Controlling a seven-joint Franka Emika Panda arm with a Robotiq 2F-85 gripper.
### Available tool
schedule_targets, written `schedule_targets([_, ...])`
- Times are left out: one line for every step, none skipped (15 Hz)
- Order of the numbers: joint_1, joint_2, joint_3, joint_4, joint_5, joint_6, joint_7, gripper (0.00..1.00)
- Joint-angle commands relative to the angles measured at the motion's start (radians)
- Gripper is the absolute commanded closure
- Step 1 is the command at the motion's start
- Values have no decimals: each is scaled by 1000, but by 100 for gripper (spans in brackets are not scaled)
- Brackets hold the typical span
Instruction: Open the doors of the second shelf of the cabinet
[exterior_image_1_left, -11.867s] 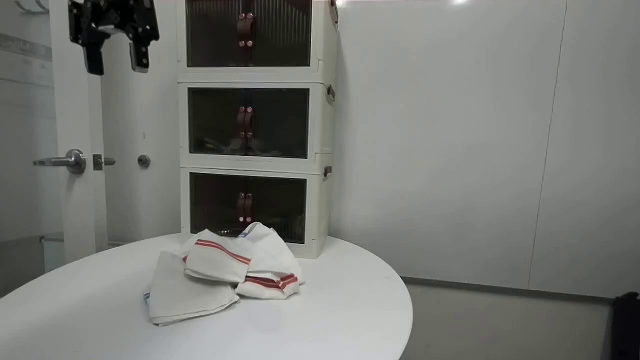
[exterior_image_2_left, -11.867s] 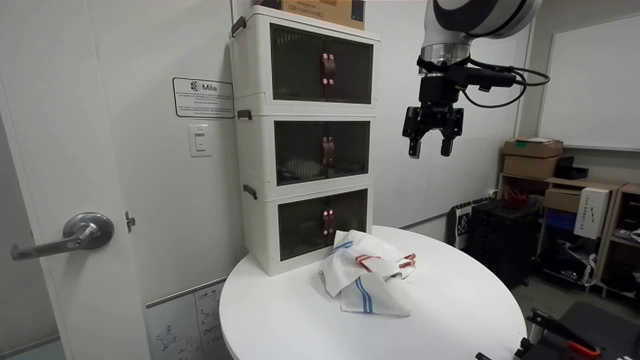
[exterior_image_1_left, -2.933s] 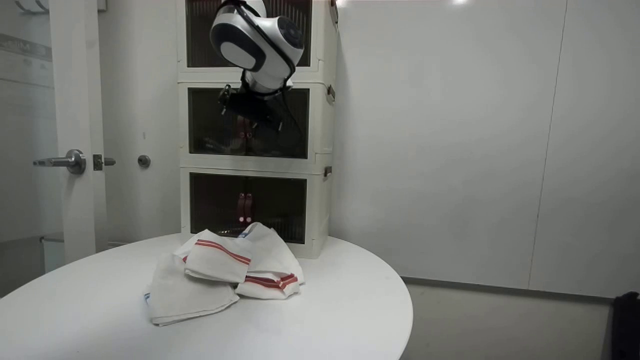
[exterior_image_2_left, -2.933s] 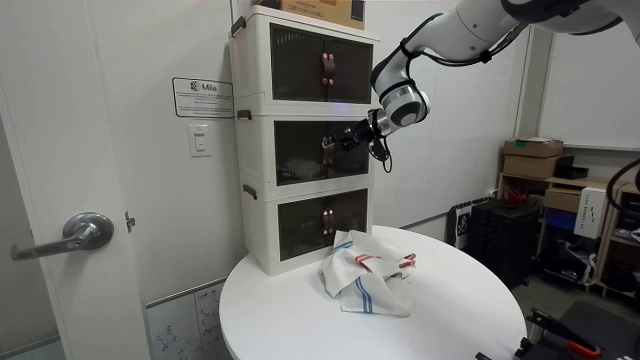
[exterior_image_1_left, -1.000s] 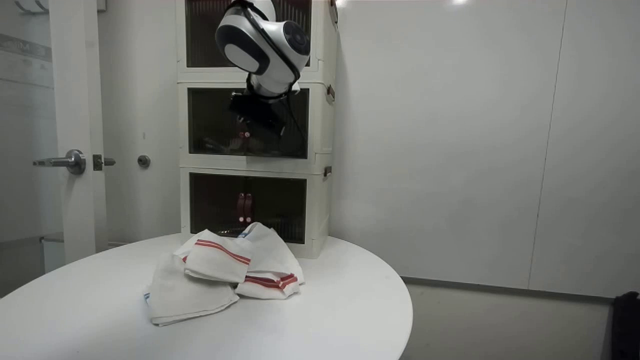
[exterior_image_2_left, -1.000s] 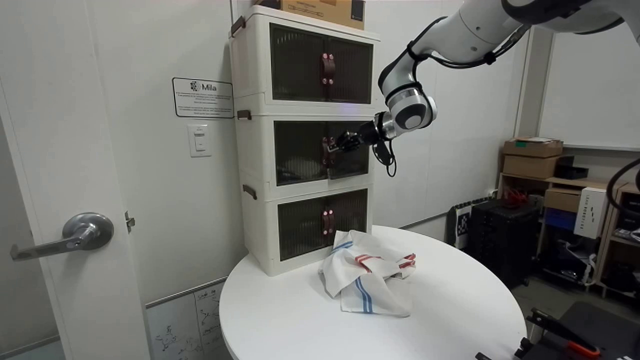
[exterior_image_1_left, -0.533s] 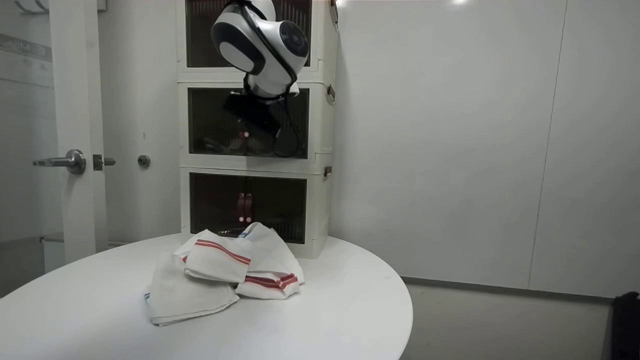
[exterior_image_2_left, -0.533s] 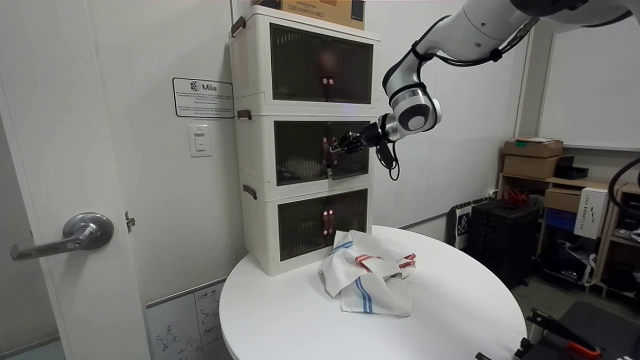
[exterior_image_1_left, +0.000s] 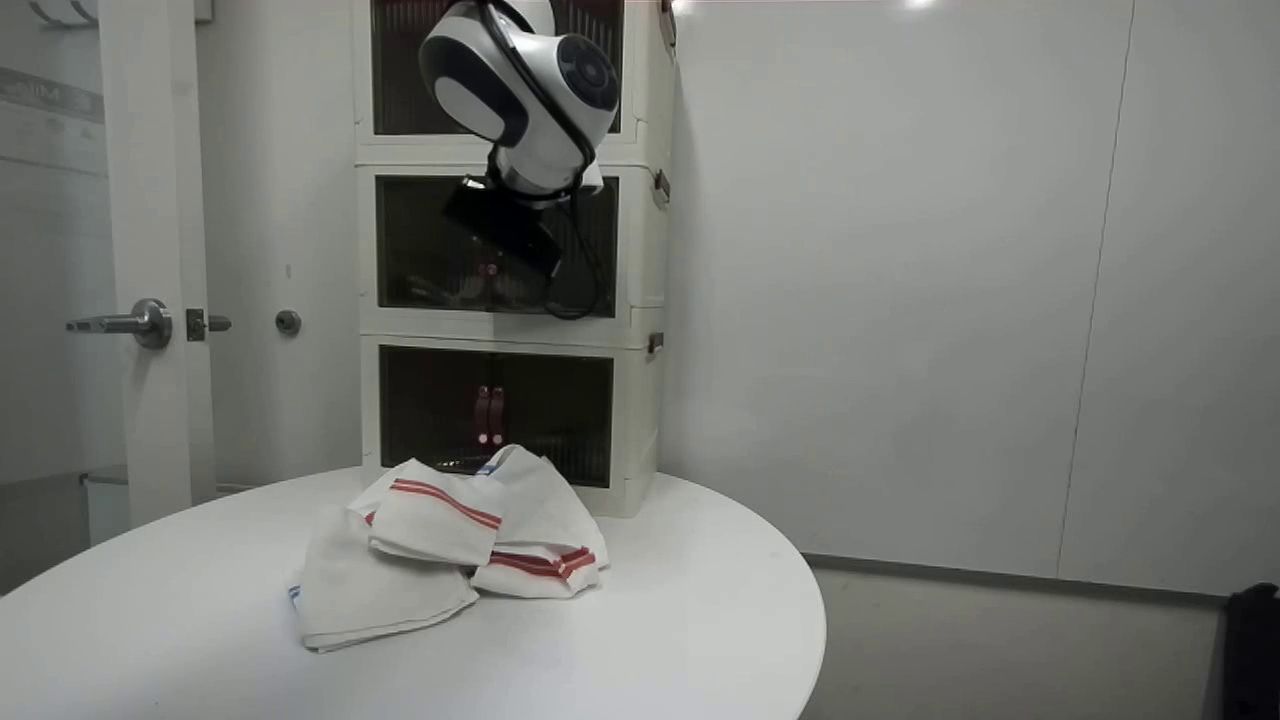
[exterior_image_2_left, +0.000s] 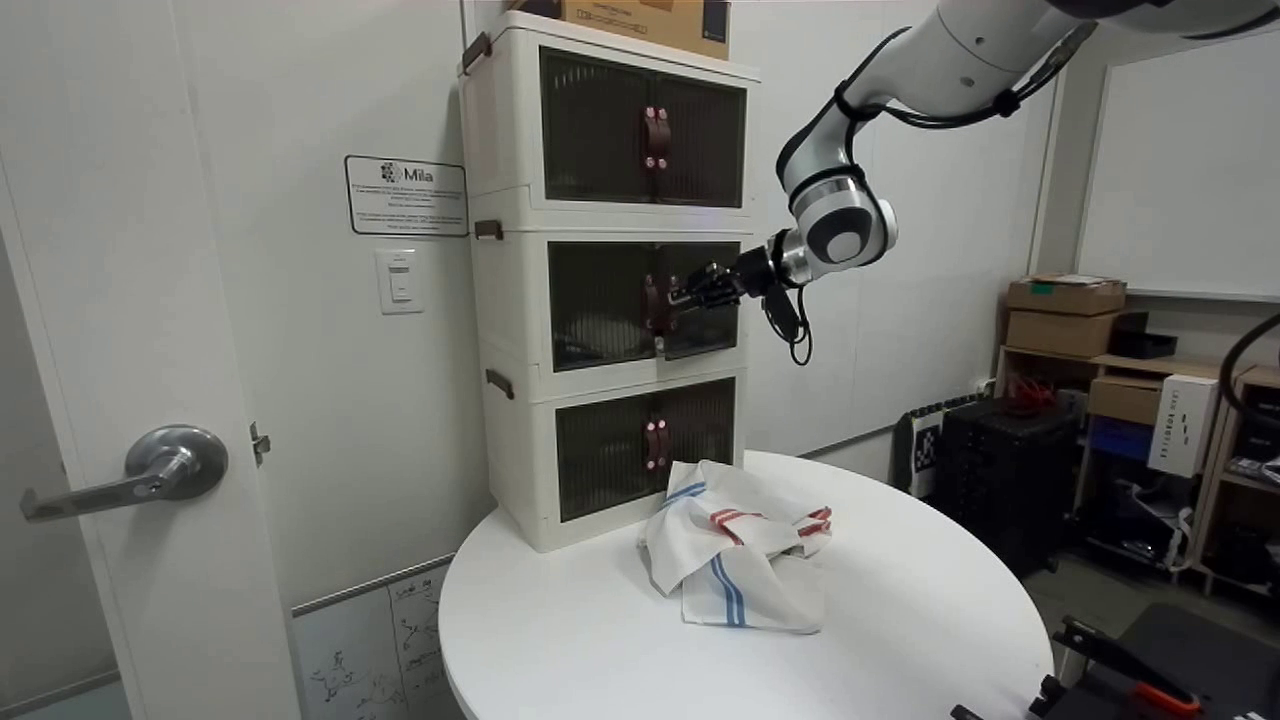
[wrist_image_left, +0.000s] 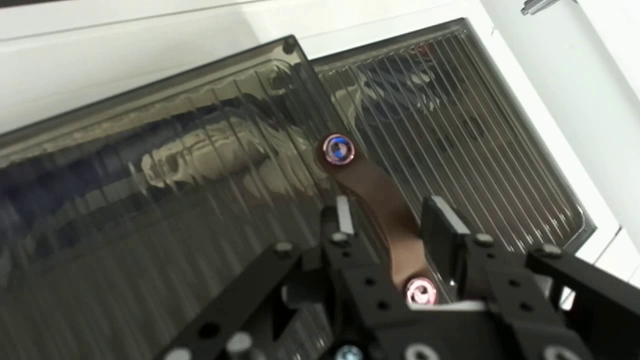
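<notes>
The white cabinet (exterior_image_2_left: 510, 290) (exterior_image_1_left: 640, 420) shows three stacked tiers. On its second shelf, the middle tier, a smoky ribbed door (wrist_image_left: 115, 285) (exterior_image_2_left: 706, 332) stands slightly ajar, its free edge out past the frame. Its partner door (wrist_image_left: 450, 135) (exterior_image_2_left: 600, 300) sits flush. A brown strap handle (wrist_image_left: 382, 197) with pink studs is fixed near the ajar door's free edge. My gripper (wrist_image_left: 388, 207) (exterior_image_2_left: 680, 295) is open, a finger on either side of this strap, with a gap on at least one side. Whether the nearer finger touches it I cannot tell. In an exterior view the wrist (exterior_image_1_left: 500, 228) hides the fingertips.
Crumpled white cloths with red and blue stripes (exterior_image_2_left: 745, 560) (exterior_image_1_left: 440, 570) lie on the round white table (exterior_image_2_left: 560, 640) at the cabinet's foot. A cardboard box (exterior_image_2_left: 650, 22) rests on top. A room door with a lever handle (exterior_image_2_left: 150, 480) stands beside the cabinet.
Over the last second the arm has drawn back a little from the cabinet. The ajar door's free edge has come slightly further out. The jaws now stand apart around the strap.
</notes>
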Motion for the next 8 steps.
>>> schedule_targets([14, -33, -22, -41, 44, 15, -46, 28])
schedule_targets([15, -35, -24, -44, 46, 16, -50, 22])
schedule_targets([15, -37, -26, -46, 49, 17, -55, 13])
schedule_targets([15, -40, -28, -47, 51, 17, -58, 7])
schedule_targets([15, -41, -30, -48, 51, 16, -58, 1])
schedule_targets([16, -43, -32, -48, 50, 15, -54, 0])
schedule_targets([15, -47, -33, -48, 43, 8, -42, 0])
schedule_targets([15, -59, -35, -52, 30, 1, -27, 0])
